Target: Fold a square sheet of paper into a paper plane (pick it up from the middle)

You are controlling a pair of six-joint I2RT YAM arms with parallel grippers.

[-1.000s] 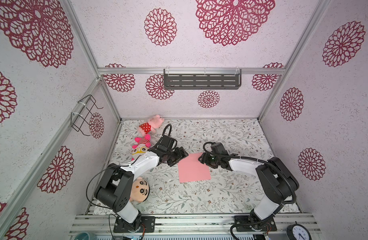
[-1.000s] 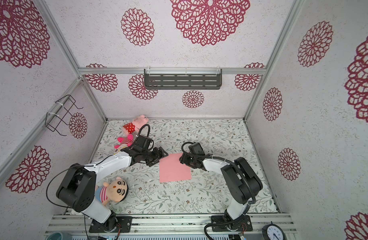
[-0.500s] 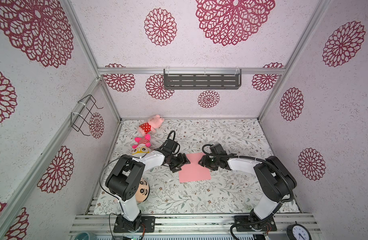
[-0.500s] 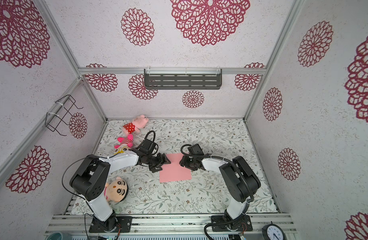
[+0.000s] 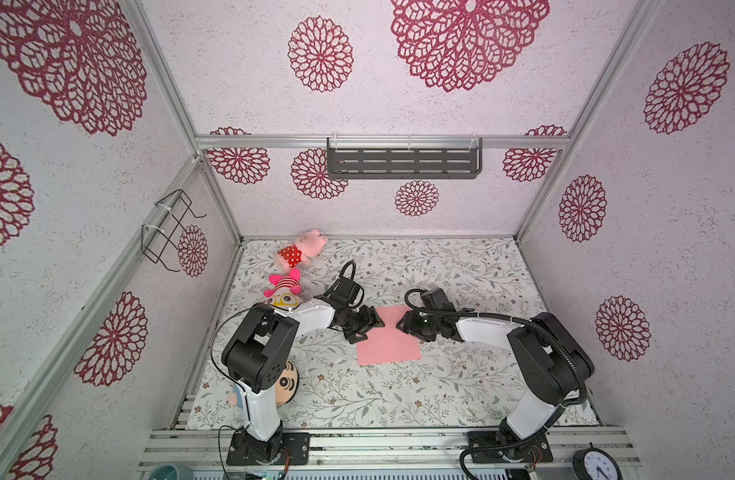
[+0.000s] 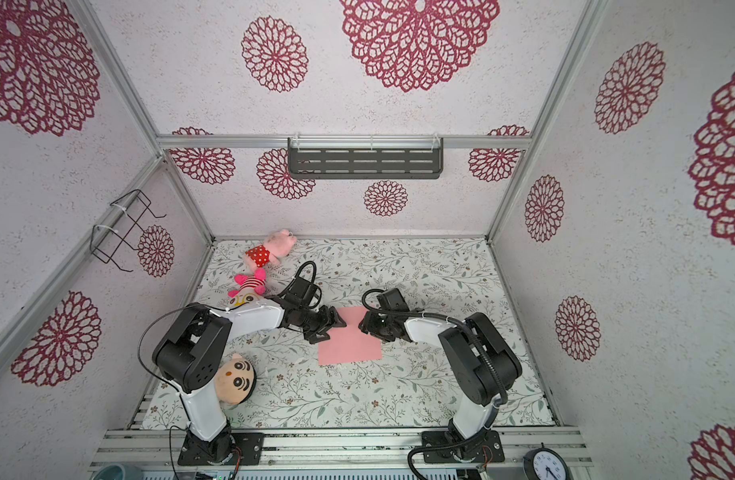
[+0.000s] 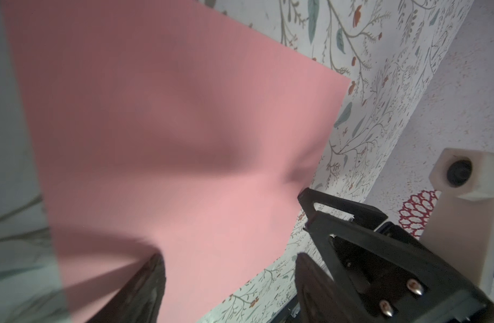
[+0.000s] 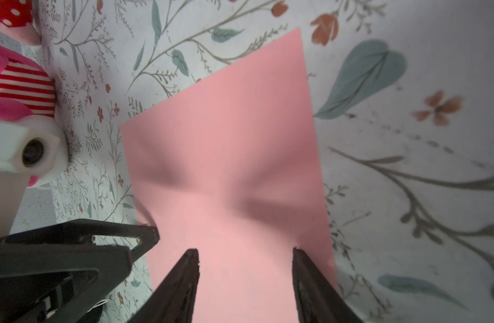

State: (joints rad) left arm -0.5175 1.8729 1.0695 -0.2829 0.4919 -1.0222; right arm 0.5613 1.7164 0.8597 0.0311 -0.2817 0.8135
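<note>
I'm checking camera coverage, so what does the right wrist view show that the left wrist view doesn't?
Only the right wrist view shows the striped plush toy and a red polka-dot plush beside the floral mat. Only the left wrist view shows the enclosure wall with a red flower print. Both show the pink square sheet of paper lying flat, with an open pincer at either side: the right pincer and the left pincer.

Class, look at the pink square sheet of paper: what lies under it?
The square sheet of paper lies on the floral table cover, which shows all around its edges. Both wrist views show it flat in the middle. Whatever is beneath it is covered.
</note>
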